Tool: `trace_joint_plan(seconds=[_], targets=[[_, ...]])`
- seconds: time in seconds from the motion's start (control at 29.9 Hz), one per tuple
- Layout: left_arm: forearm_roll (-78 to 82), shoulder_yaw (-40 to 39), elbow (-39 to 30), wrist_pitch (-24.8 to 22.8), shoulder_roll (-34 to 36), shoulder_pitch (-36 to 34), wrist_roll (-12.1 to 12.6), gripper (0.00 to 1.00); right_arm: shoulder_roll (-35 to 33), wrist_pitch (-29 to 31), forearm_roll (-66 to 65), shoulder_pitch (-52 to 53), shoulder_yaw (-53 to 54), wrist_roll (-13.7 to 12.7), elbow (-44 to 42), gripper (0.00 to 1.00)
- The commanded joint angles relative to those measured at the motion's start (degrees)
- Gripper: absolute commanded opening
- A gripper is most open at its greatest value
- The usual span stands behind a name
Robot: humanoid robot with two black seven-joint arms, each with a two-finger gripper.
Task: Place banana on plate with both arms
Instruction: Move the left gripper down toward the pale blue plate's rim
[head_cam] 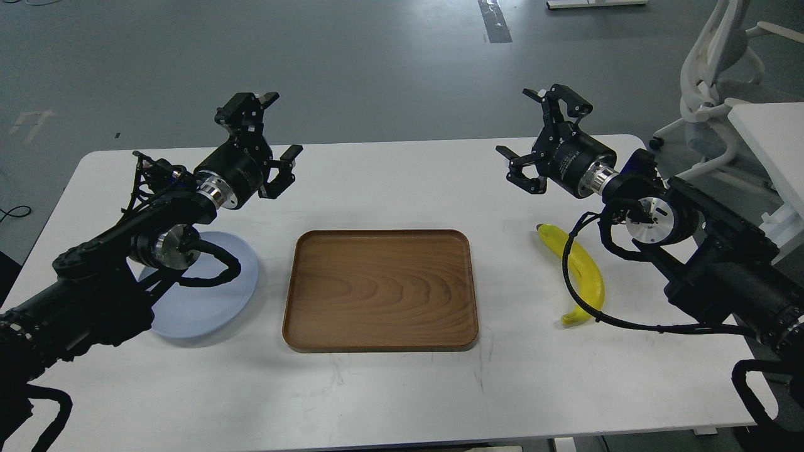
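A curved yellow banana (pixel 584 273) lies on the white table at the right, partly crossed by a black cable. The pale blue plate (pixel 207 301) lies at the left, partly under my left arm. My left gripper (pixel 267 141) is open and empty, raised above the table behind the plate. My right gripper (pixel 534 135) is open and empty, raised above the table, up and to the left of the banana's far end.
A brown wooden tray (pixel 380 289) lies between plate and banana. The white table (pixel 402 389) ends just behind the grippers. A white chair (pixel 716 69) and another white table (pixel 769 141) stand at the far right.
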Motion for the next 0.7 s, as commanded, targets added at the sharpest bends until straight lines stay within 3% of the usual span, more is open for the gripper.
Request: trace_joint_plan(seconds=[0.0, 0.17, 0.43, 0.53, 0.67], targets=[[7.11, -0.11, -0.26, 3.03, -0.46, 0.06, -1.10, 0.98, 0.23, -0.05, 0.00, 0.18, -0.01, 0.00, 0.00, 1.00], [12.13, 0.15, -0.70, 6.02, -0.82, -0.03, -3.92, 0.98, 0.14, -0.05, 0.00, 0.27, -0.01, 0.09, 0.00, 1.00], [9.25, -0.55, -0.78, 5.33, -2.13, -0.03, -3.04, 0.98, 0.23, -0.05, 0.00, 0.18, -0.71, 0.09, 0.00, 1.00], [5.47, -0.46, -0.78, 3.48, -2.22, -0.03, -2.17, 0.98, 0.23, -0.05, 0.00, 0.18, -0.71, 0.09, 0.00, 1.00], [0.72, -0.64, -0.78, 1.46, -2.14, -0.03, 2.22, 0.98, 0.05, -0.05, 0.00, 0.27, -0.71, 0.09, 0.08, 1.00]])
